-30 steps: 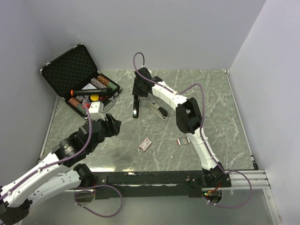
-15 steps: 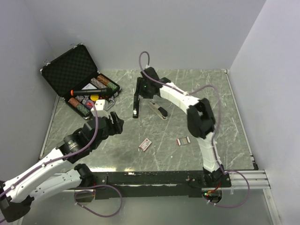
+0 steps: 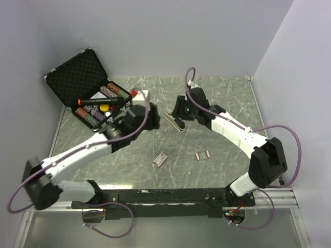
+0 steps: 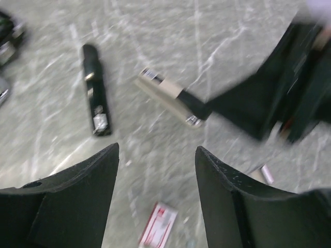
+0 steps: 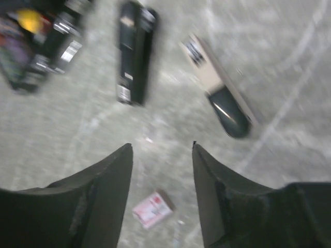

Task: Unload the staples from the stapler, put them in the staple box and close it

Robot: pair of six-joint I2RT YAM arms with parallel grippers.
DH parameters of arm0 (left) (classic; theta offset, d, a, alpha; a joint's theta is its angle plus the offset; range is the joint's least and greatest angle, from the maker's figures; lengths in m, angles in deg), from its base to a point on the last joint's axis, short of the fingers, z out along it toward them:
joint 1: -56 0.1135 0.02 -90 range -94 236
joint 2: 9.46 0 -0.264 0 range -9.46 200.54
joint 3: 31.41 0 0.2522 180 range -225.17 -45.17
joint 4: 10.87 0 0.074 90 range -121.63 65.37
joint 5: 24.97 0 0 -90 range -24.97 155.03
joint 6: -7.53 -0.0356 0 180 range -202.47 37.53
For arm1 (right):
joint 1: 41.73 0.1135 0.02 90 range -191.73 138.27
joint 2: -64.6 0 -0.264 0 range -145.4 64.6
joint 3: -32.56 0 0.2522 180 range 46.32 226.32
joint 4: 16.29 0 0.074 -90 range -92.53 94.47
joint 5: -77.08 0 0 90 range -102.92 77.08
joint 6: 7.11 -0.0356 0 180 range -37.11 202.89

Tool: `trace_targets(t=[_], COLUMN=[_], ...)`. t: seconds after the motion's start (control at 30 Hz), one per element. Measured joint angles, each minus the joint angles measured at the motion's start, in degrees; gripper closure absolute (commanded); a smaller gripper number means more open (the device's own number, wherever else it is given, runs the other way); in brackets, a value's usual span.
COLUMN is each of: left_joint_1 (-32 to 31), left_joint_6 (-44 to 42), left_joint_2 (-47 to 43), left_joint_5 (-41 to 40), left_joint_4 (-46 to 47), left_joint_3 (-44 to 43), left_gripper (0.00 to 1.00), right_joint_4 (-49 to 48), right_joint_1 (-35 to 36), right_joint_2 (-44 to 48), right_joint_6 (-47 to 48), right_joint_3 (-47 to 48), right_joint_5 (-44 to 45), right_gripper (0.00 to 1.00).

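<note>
Two staplers lie on the marble table. The long black one (image 4: 95, 106) (image 5: 133, 51) lies flat; in the top view my left arm covers it. The beige and black one (image 3: 176, 123) (image 4: 170, 98) (image 5: 217, 85) lies just to its right. My left gripper (image 3: 153, 120) (image 4: 155, 150) is open and empty, hovering over the black stapler. My right gripper (image 3: 178, 108) (image 5: 161, 147) is open and empty, just behind the beige one. A strip of staples (image 3: 201, 155) lies nearer the front.
A red and white staple box (image 3: 161, 159) (image 4: 158, 232) (image 5: 152, 209) lies near the table's middle. An open black case (image 3: 85, 85) with poker chips stands at the back left. The two grippers are close together over the staplers.
My left arm has swung forward and right to above the black stapler. My right gripper has moved right, from over the black stapler to behind the beige one. The staplers have not moved.
</note>
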Motion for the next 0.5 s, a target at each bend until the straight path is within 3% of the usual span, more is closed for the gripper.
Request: trace_targets(t=[0.17,0.33,0.5], left_joint_1=[0.13,0.87,3.19], left_joint_6=[-0.66,-1.16,-2.23], left_joint_2=[11.63,21.22,28.00], left_joint_5=[2.84,4.94,7.78], left_joint_4=[5.88,9.20,12.44], left_joint_3=[-7.17,-11.85,-14.75], left_gripper=[0.41,0.59,0.79], right_joint_4=[0.13,-0.28,-2.38], right_joint_1=[-0.50,-0.52,-0.57], right_joint_2=[1.97,3.61,4.02], right_joint_6=[-0.02,-0.09,-0.74], right_joint_3=[-8.00,-10.23,-11.56], right_joint_5=[-0.04,-0.50,-1.33], right_gripper=[0.72,0.98,1.00])
